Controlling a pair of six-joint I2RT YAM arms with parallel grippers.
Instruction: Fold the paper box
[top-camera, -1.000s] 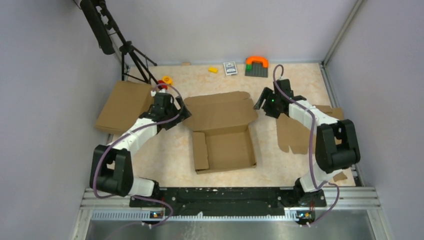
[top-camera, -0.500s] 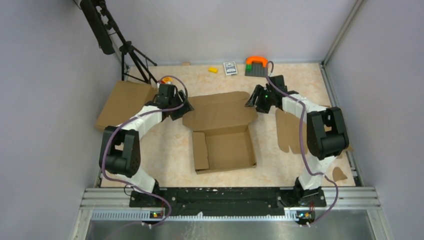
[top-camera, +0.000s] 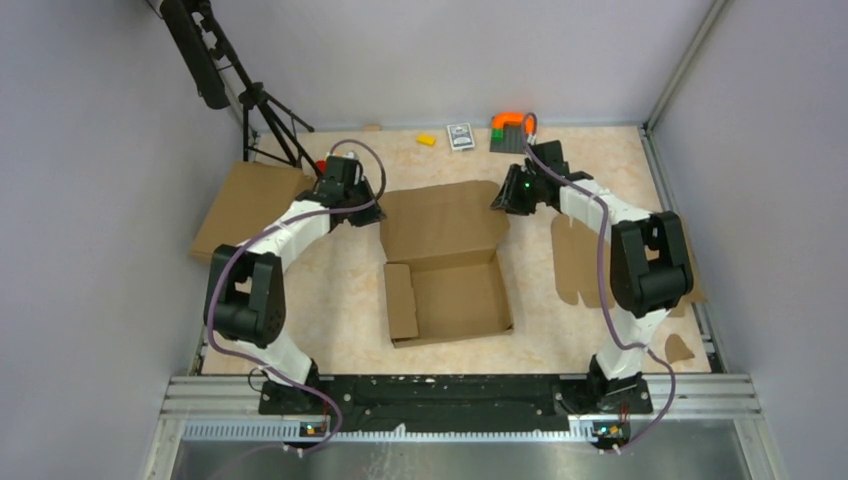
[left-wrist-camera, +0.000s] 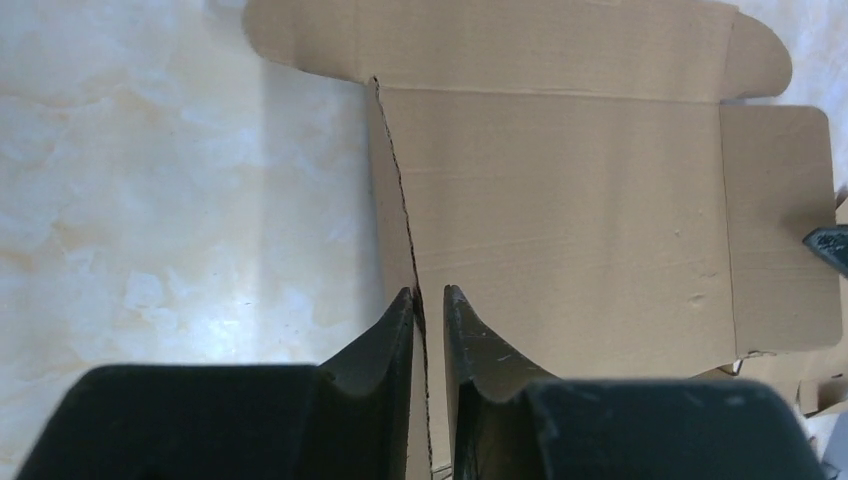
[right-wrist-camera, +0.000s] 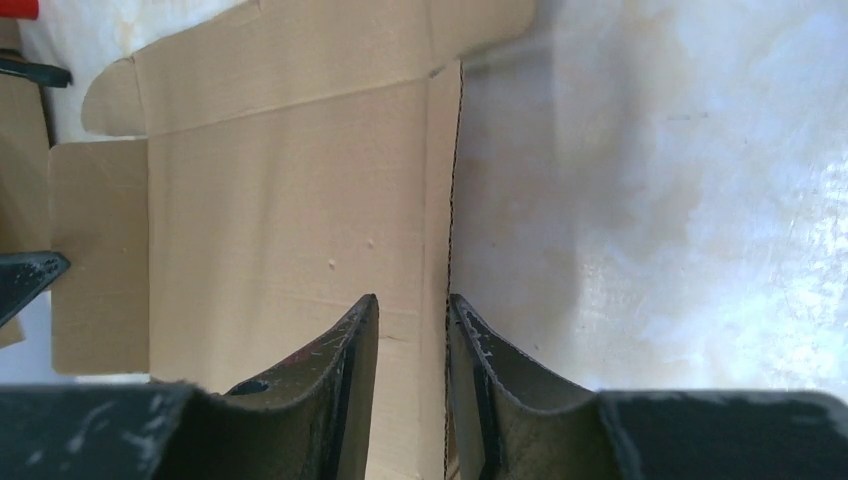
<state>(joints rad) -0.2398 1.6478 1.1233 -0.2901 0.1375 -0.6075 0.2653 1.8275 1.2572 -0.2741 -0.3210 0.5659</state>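
Observation:
The paper box (top-camera: 450, 300) lies mid-table, a shallow brown tray at the near end and its lid panel (top-camera: 440, 225) spread flat behind it. My left gripper (top-camera: 375, 205) is at the lid's left edge. In the left wrist view its jaws (left-wrist-camera: 428, 292) are nearly closed around the upright side flap (left-wrist-camera: 395, 200), seen edge-on. My right gripper (top-camera: 503, 200) is at the lid's right edge. There the jaws (right-wrist-camera: 412, 298) straddle the right side flap (right-wrist-camera: 445, 200), which rests against the right finger with a gap to the left one.
A flat cardboard sheet (top-camera: 245, 205) lies at the left wall and a notched cardboard blank (top-camera: 580, 260) under the right arm. A tripod (top-camera: 265, 110) stands at the back left. An orange-and-grey block (top-camera: 512, 132), a card box (top-camera: 460, 135) and a yellow piece (top-camera: 427, 139) sit along the back edge.
Both grippers moved toward the back and in onto the lid's side edges, and both jaws narrowed. The lid's side flaps now stand up, so the lid looks narrower from above.

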